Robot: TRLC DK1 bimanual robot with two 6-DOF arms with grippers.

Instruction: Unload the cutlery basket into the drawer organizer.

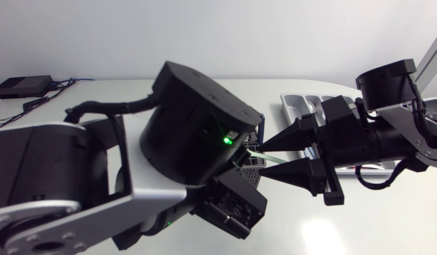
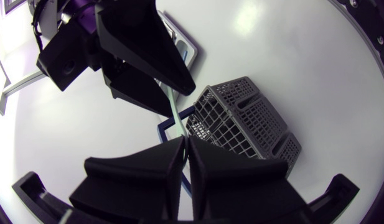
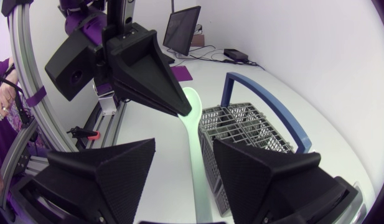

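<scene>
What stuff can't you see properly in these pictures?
- Basket: head view, left arm covers nearly all of it.
- Organizer: head view, right arm hides most compartments, so their contents are unknown.
- Green utensil: right wrist view, its near end runs off the edge.
- Basket's inside: both wrist views, its grid walls block it.

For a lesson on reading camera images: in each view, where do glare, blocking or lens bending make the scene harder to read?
Head view: the left arm blocks most of the cutlery basket; glare whitens the table. Left wrist view: a bright patch washes out the table past the basket. Right wrist view: the fisheye bows the basket's blue handle, though the pale green spoon shows plainly.
</scene>
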